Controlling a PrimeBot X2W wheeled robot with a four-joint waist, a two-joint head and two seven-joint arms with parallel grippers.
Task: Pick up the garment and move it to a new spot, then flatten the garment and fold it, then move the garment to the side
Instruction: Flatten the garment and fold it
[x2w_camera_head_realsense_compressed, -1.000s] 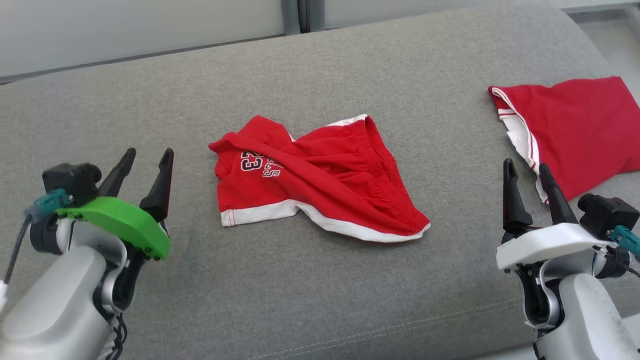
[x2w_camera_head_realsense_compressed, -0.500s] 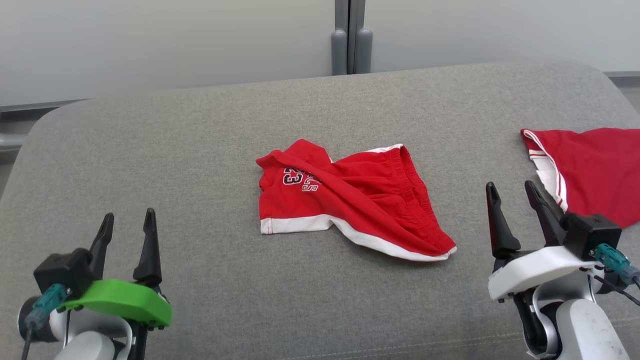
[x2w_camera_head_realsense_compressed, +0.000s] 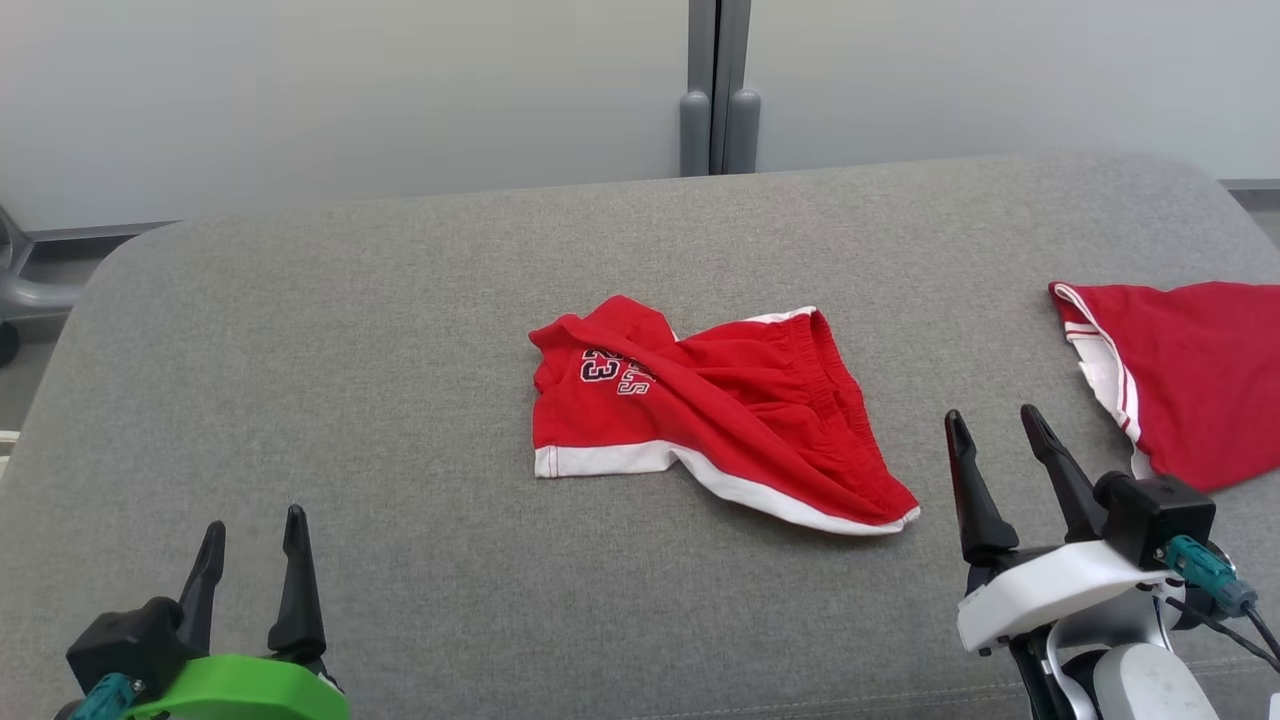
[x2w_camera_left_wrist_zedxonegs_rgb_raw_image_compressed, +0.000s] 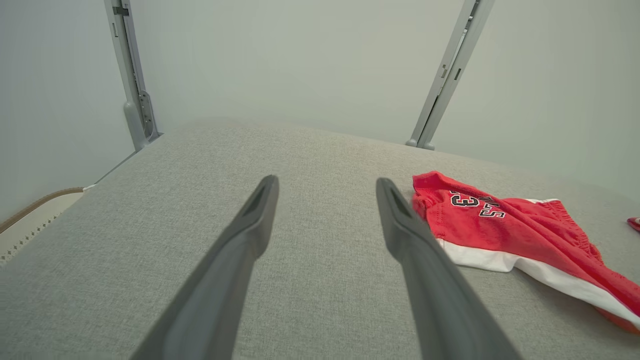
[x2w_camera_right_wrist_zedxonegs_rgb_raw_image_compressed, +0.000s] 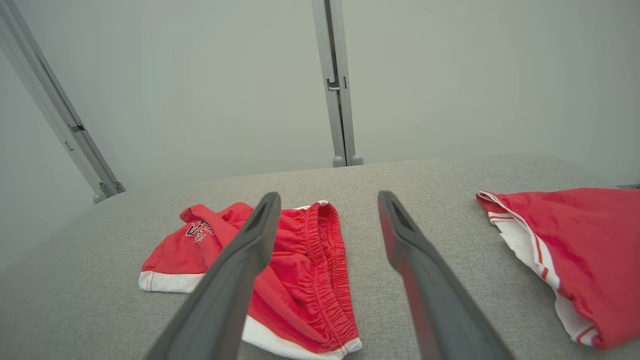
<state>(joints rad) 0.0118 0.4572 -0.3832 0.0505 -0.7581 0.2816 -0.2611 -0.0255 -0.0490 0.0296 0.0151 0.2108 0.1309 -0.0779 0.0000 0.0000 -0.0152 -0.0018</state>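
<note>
Both my left jaws and my right jaws stand wide open and empty, raised over the near part of the grey cushion (x2w_camera_head_realsense_compressed: 350, 350). The red shorts (x2w_camera_head_realsense_compressed: 700, 420) lie crumpled at its middle, untouched, so I judge the pick-up has not begun. To do it well I would reach for two well-separated spots: the white-hemmed leg end with the left, the waistband side with the right. I would pinch through a single raised fold and not scoop at flat cloth, then lift evenly so the shorts hang open. I must keep clear of the second red garment (x2w_camera_head_realsense_compressed: 1190, 380), which lies just beyond my right fingers and could snag. The head view gives me the whole layout, with the left jaws well apart from the shorts and the right jaws nearer. My right wrist view adds the gathered elastic of the waistband on the shorts (x2w_camera_right_wrist_zedxonegs_rgb_raw_image_compressed: 300, 255) and the striped edge of the other garment (x2w_camera_right_wrist_zedxonegs_rgb_raw_image_compressed: 565, 240). My left wrist view shows the printed leg of the shorts (x2w_camera_left_wrist_zedxonegs_rgb_raw_image_compressed: 500, 225), rumpled and standing slightly off the cushion.
</note>
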